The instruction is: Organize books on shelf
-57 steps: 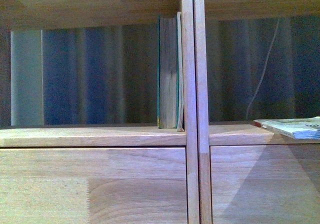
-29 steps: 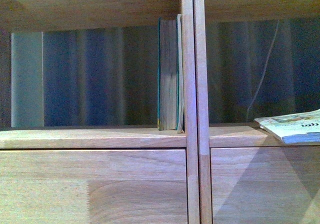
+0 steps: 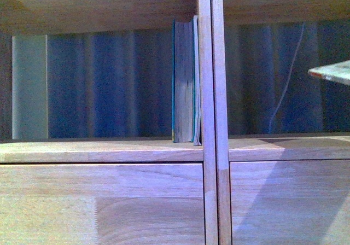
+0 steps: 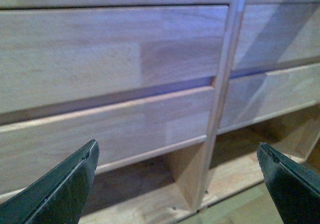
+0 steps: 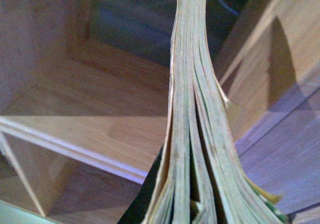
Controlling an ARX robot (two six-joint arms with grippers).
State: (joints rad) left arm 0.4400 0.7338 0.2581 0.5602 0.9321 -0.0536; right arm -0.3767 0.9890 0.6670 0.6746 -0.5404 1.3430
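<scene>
In the front view a teal-covered book (image 3: 184, 81) with yellowed pages stands upright in the left compartment of the light-wood shelf (image 3: 104, 149), against the centre divider, with a slim pale book (image 3: 196, 81) beside it. A third book (image 3: 332, 71) hangs in the air at the right edge, well above the right compartment's floor. The right wrist view shows its fanned yellowed page edges (image 5: 192, 134), with my right gripper (image 5: 192, 211) shut on it. My left gripper (image 4: 177, 179) is open and empty in front of the drawer fronts (image 4: 110, 59).
The centre divider (image 3: 211, 114) splits the two columns. Behind the backless compartments hang dark blue curtains (image 3: 109, 83) and a thin white cable (image 3: 287, 75). Lower open compartments (image 4: 150, 184) of the shelf show in the left wrist view.
The book at the right has risen off the right compartment's floor and now hangs higher, further towards the right edge. The standing books have not moved.
</scene>
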